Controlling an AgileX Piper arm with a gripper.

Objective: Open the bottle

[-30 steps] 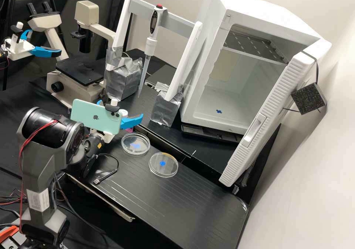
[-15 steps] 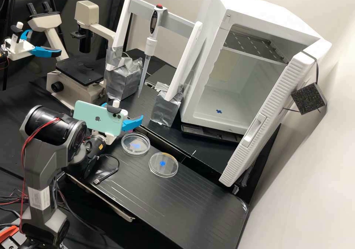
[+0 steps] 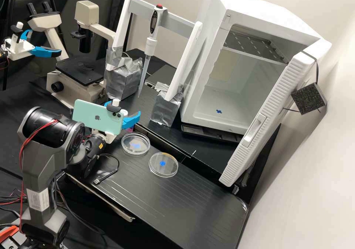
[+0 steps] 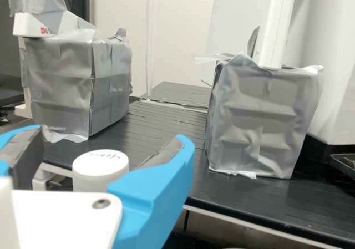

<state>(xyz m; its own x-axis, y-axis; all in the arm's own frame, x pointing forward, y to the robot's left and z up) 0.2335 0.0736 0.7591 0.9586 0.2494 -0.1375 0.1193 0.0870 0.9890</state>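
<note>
At the bench's back left in the high view, my gripper (image 3: 123,109) stands around the upper part of a bottle (image 3: 129,129) with a pinkish body, largely hidden behind the phone and fingers. The wrist view has the bottle's round white cap (image 4: 100,166), with dark writing on top, between the two blue, grey-padded fingers of my gripper (image 4: 110,138). A gap separates the cap from one finger; the other finger overlaps its edge, and contact there is unclear. The gripper is open, and the cap sits on top of the bottle.
Two clear dishes (image 3: 135,143) (image 3: 163,164) lie near the gripper on the bench (image 3: 192,204). Behind stands a pipette (image 3: 149,45) on a white frame with silver-wrapped feet (image 3: 165,108). A microscope (image 3: 75,77) is at the back left, a white incubator (image 3: 236,16) with its door ajar at right.
The two blue fingers have drawn closer together around the cap. The wrist and its phone have shifted slightly to the right, then a little back and up in the high view.
</note>
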